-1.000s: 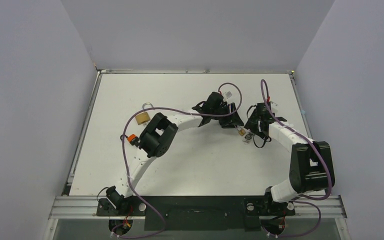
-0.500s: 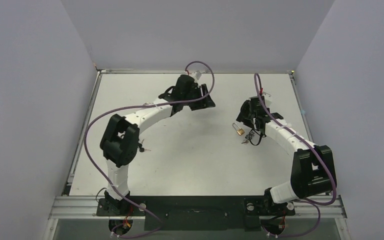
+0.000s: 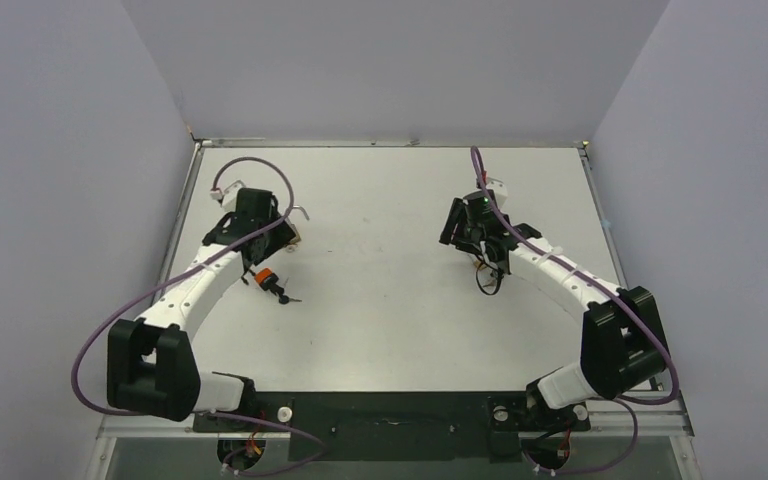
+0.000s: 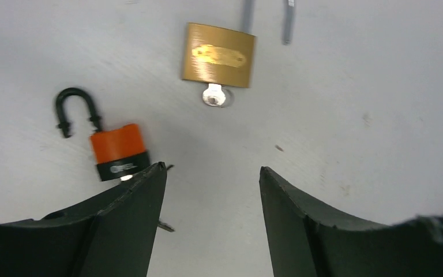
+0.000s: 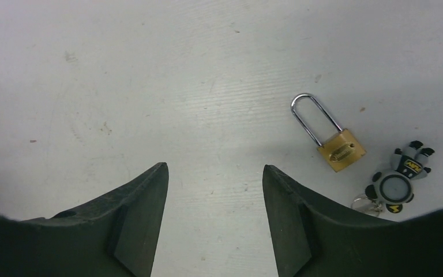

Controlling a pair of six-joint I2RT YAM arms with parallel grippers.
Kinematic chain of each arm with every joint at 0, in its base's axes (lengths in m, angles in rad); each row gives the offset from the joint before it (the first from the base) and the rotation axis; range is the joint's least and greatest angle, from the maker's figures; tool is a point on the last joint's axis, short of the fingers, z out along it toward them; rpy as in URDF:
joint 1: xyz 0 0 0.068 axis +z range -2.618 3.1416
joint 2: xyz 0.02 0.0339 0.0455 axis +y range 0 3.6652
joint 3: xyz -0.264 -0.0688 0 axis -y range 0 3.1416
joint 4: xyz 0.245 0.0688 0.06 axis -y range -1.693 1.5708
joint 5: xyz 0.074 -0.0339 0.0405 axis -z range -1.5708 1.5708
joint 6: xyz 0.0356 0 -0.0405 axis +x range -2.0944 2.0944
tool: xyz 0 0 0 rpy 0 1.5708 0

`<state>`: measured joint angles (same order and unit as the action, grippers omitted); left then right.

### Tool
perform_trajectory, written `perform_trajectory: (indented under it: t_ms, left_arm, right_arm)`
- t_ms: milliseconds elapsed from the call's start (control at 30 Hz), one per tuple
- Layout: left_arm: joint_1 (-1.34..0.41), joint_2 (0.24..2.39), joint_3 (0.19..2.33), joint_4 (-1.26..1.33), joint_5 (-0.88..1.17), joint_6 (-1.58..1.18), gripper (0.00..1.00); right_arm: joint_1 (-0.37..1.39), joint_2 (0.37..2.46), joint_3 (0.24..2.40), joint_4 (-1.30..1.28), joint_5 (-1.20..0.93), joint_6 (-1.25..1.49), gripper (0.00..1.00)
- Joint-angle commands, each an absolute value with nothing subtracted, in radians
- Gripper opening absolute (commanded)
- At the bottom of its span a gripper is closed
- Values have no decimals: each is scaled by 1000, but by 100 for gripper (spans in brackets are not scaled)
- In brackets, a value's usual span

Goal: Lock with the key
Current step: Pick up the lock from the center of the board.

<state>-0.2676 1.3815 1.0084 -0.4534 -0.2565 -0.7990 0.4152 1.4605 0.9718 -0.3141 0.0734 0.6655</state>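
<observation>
Three padlocks on the table (image 3: 390, 330) by my count: two brass, one orange. The big brass padlock (image 4: 219, 55) sits far left with one key (image 4: 215, 96) stuck in its bottom. Its shackle looks popped open, but the top of it runs out of the left wrist view. The orange padlock (image 4: 119, 152) lies just nearer than that one, black shackle swung open too. The small brass padlock (image 5: 341, 150) with the long shackle lies right of middle, next to a little cartoon keychain (image 5: 400, 178). Whatever hangs on that ring is cut off by a finger, so I can't count keys there. From above, the big one is mostly hidden under the left gripper (image 4: 212, 170) and the small one is half under the right arm. The left gripper is spread wide, holding nothing, with the big padlock and key straight ahead of the gap, not touching. The right gripper (image 5: 214, 168) is spread wide and empty too, small padlock off to one side
</observation>
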Motion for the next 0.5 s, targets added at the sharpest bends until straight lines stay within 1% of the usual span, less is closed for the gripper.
perform_trajectory:
  t_ms: [0, 200, 467]
  left_arm:
    - [-140, 1284, 909, -512, -318, -861, 58]
    - [-38, 1313, 835, -462, -249, -848, 60]
    - [25, 1466, 841, -364, -138, -836, 64]
  right_arm:
    - [446, 1485, 1026, -256, 70, 677, 57]
    - [476, 1514, 1030, -235, 53, 684, 57]
    - [498, 1517, 1035, -229, 43, 683, 57]
